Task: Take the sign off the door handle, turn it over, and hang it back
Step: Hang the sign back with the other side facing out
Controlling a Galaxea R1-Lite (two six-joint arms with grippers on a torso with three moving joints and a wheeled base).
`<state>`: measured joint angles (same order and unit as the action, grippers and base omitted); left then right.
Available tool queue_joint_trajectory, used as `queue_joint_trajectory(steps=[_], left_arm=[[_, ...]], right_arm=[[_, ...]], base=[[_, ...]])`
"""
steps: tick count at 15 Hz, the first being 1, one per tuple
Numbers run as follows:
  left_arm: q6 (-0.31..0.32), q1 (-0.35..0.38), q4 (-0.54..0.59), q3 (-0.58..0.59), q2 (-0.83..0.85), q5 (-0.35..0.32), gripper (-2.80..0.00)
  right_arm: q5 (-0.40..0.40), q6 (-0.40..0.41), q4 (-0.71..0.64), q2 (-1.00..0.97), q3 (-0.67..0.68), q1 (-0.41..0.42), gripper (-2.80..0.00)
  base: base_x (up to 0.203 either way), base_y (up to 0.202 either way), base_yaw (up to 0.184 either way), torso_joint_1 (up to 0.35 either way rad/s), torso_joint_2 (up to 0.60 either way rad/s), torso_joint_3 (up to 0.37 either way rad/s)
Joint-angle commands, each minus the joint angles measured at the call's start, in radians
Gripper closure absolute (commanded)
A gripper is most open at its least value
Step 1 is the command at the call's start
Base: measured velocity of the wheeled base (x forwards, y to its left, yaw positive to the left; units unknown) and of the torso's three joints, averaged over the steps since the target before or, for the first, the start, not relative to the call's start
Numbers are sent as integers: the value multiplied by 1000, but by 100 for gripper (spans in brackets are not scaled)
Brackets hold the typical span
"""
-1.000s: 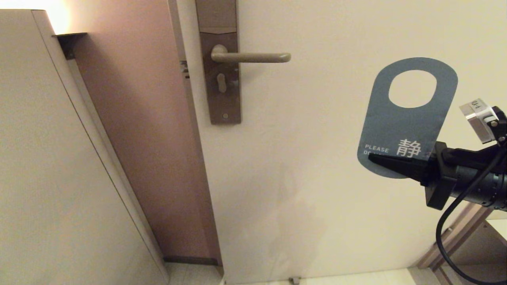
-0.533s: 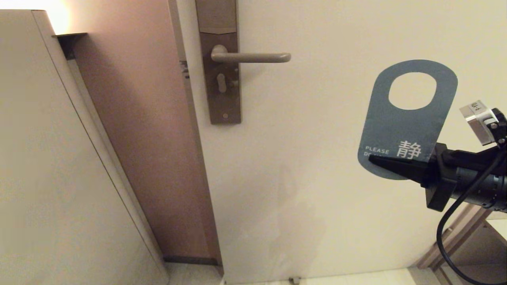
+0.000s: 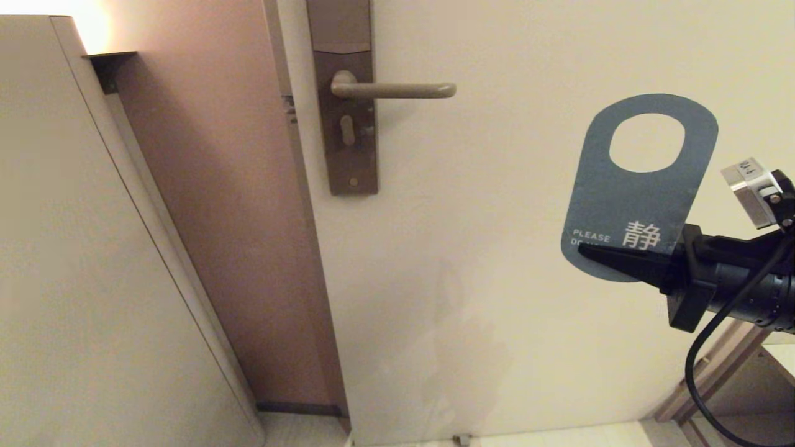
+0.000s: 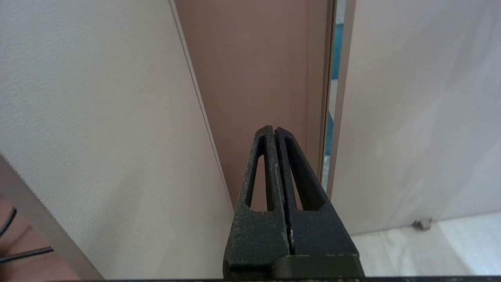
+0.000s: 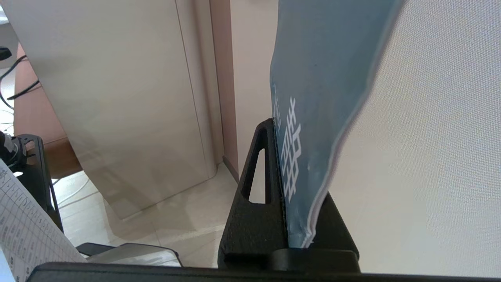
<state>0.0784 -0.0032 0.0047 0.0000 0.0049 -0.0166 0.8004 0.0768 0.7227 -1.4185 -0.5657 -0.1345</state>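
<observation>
At the head view's right edge, the black right end effector (image 3: 615,259) is clamped on the lower end of the flat teal-blue hanger sign (image 3: 627,198), held upright, well apart from the bare taupe-bronze lever door handle (image 3: 397,90) at upper centre. The left end effector (image 4: 274,135) is closed and empty.

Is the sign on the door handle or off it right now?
Off. The right claw pinches the sign by its lower end, hole upward, well to the side of the bare door handle.
</observation>
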Motion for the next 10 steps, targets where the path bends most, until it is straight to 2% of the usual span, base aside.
queue_joint_trajectory(steps=[1, 5, 8, 10], left_arm=[[-18, 0, 0, 0, -4, 1, 0], [-63, 0, -2, 0, -5, 6, 0], [-63, 0, -3, 0, -5, 6, 0], [-63, 0, -2, 0, -5, 6, 0]], right_arm=[[5, 0, 4, 3, 4, -1, 0], [-2, -2, 4, 1, -8, 0, 0], [-57, 0, 4, -14, -44, -1, 0], [-127, 1, 4, -43, -107, -6, 0]], base=[[0, 0, 0, 0, 0, 0], [0, 0, 0, 0, 0, 0], [0, 0, 0, 0, 0, 0], [0, 0, 0, 0, 0, 0]])
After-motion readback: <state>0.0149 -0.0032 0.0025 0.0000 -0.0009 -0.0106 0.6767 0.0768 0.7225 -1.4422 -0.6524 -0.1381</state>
